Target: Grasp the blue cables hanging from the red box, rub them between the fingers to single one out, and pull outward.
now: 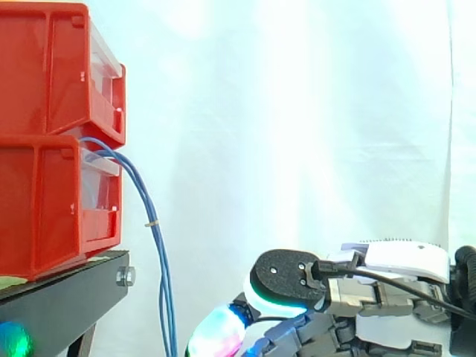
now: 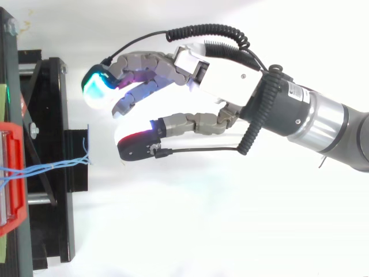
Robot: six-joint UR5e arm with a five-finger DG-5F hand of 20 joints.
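Thin blue cables (image 1: 152,245) come out of the front of the lower red box (image 1: 56,204) and hang down past the stand's edge. From above they run as a bundle (image 2: 55,167) from the box (image 2: 11,179) to the stand's rim. My hand (image 2: 222,75) is to the right of the cables, apart from them, low in the side view (image 1: 357,297). Its fingers are spread and relaxed, with nothing between fingers and thumb. The glowing fingertips (image 1: 223,331) point toward the cables, a short gap away.
A second red box (image 1: 59,71) is stacked on the lower one. Both stand on a black stand (image 1: 67,297) with a bolt at its corner. A white curtain hangs behind. The arm (image 2: 328,124) comes in from the right.
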